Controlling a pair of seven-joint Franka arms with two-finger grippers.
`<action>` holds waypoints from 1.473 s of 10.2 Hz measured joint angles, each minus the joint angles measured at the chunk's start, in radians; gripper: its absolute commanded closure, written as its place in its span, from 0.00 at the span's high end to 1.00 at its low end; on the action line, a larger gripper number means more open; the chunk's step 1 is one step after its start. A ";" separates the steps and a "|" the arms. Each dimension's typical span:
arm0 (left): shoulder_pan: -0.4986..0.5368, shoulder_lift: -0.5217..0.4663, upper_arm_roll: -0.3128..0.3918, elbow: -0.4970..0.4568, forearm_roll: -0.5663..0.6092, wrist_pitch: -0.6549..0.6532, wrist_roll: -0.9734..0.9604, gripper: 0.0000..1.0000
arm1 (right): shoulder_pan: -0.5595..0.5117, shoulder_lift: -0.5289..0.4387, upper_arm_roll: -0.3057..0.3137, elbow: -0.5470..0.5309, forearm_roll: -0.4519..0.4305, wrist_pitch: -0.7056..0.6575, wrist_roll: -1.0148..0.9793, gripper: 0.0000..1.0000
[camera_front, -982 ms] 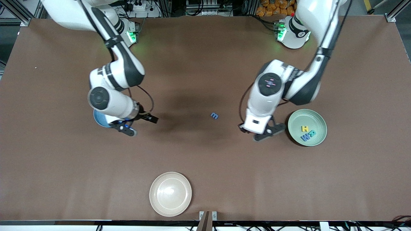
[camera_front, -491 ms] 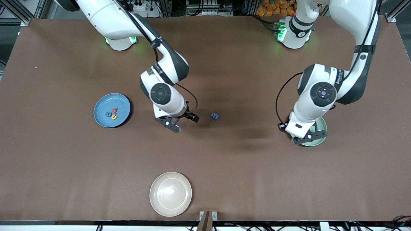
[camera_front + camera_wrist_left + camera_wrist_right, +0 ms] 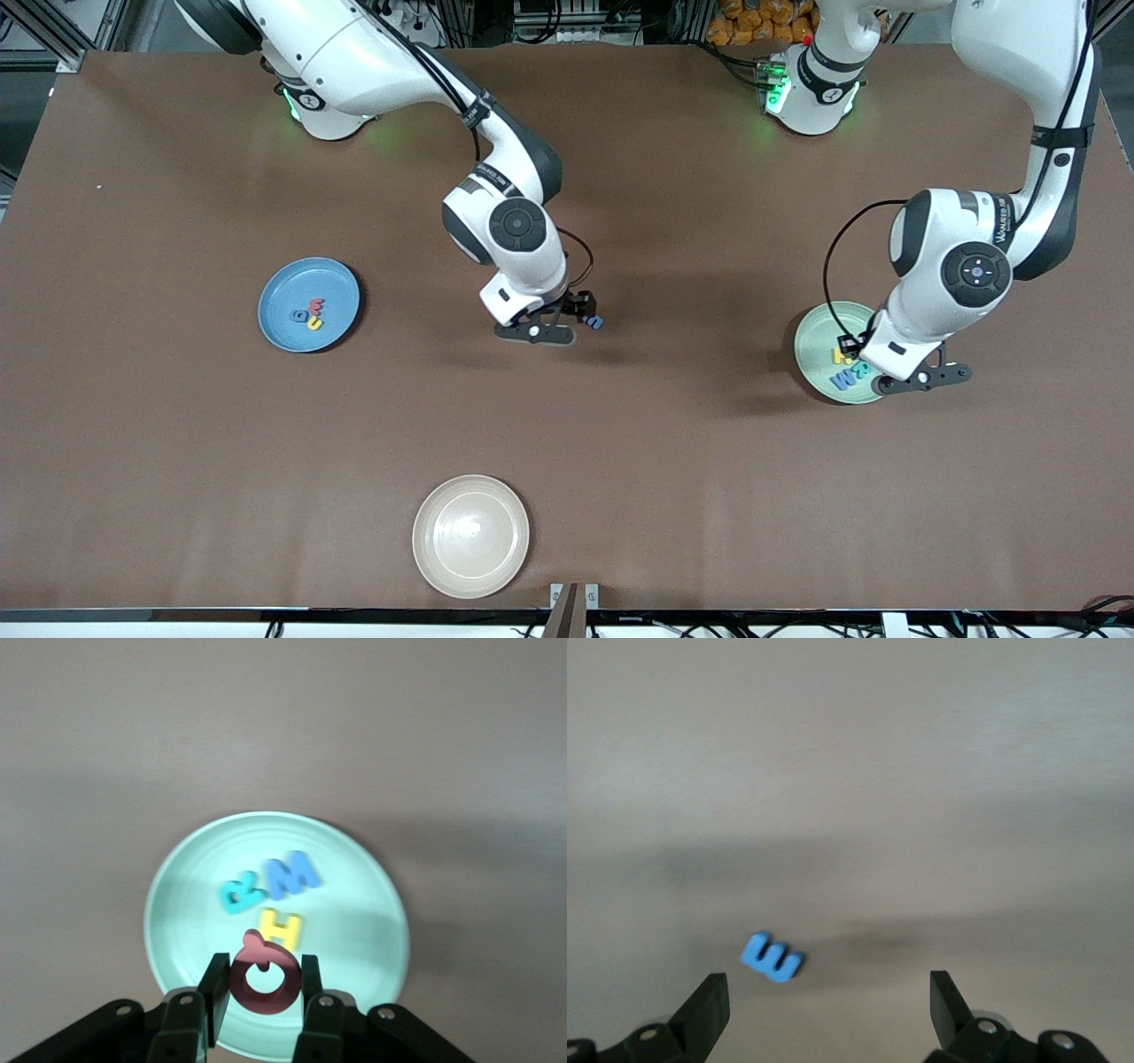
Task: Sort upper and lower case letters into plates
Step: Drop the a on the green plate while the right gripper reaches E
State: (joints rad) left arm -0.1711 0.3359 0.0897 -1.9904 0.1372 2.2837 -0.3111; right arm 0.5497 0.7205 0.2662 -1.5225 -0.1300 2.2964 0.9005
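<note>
Over the last second both arms have swung across the worktop (image 3: 177,461). The right end effector (image 3: 567,326) has left the blue plate (image 3: 341,285) and now hangs low just beside the blue m (image 3: 594,322), the only letter lying loose; in the right wrist view its fingers (image 3: 707,1010) stand wide apart with the m (image 3: 772,958) between them but closer to one finger, so a small sideways correction looks needed before it closes. The left end effector (image 3: 917,379) has travelled from the bare worktop to over the green plate (image 3: 811,332), clamped on a red Q (image 3: 264,979) that hangs above the plate's rim (image 3: 390,904). An H (image 3: 280,928), a blue W (image 3: 294,873) and a teal letter (image 3: 241,896) already lie in that plate, and three small letters (image 3: 310,314) in the blue one. By my reckoning the sort is nearly over: release the Q, then carry the m to the blue plate. The beige plate (image 3: 509,558) holds nothing.
</note>
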 measured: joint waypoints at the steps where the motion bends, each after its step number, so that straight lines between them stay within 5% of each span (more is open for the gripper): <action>1: 0.003 0.001 0.007 -0.010 0.000 0.008 0.004 1.00 | 0.015 0.010 0.012 0.001 -0.035 0.012 -0.010 1.00; 6: 0.003 -0.066 0.012 0.047 -0.016 -0.005 0.004 1.00 | 0.065 0.083 0.035 0.047 -0.212 0.017 -0.017 1.00; 9: 0.002 -0.129 0.012 0.241 -0.016 -0.266 0.004 1.00 | 0.069 0.131 0.045 0.089 -0.333 0.019 -0.029 1.00; 11: 0.002 -0.142 0.012 0.361 -0.035 -0.389 0.004 1.00 | 0.076 0.160 0.066 0.103 -0.344 0.019 -0.029 1.00; 15: 0.062 -0.214 -0.009 0.400 -0.083 -0.475 0.005 1.00 | 0.080 0.186 0.070 0.130 -0.346 0.019 -0.014 1.00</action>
State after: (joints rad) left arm -0.1094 0.1216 0.0802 -1.5899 0.0541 1.8089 -0.3063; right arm 0.6299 0.9064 0.3364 -1.3924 -0.4762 2.3151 0.8861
